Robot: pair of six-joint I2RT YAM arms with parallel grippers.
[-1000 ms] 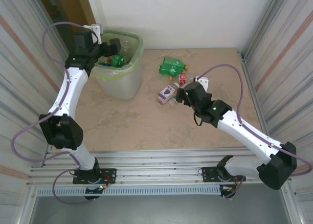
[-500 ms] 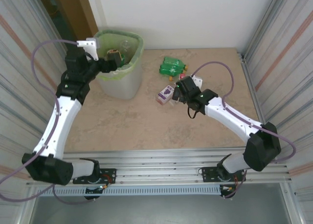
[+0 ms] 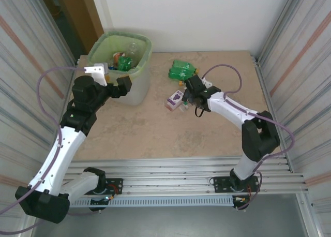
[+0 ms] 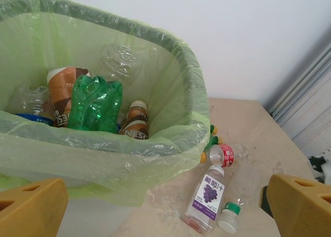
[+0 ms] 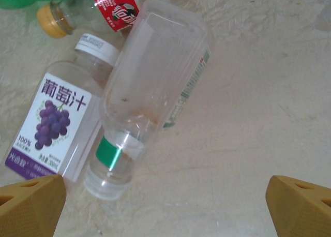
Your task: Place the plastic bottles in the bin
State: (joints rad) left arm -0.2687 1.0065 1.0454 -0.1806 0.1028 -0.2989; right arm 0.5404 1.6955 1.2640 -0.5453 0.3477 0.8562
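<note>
Right wrist view shows the right gripper, fingers spread wide, hovering over a clear bottle lying on the table beside a purple-labelled bottle, well apart from the bin.

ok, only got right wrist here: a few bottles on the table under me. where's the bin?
Observer: The bin stands far left, apart from those bottles.
Operator: anything in it?
Observer: Yes: a green bottle, brown-labelled bottles and clear ones.
Operator: left hand?
Observer: The left hand is open and empty, hovering at the bin's near-left side.
</note>
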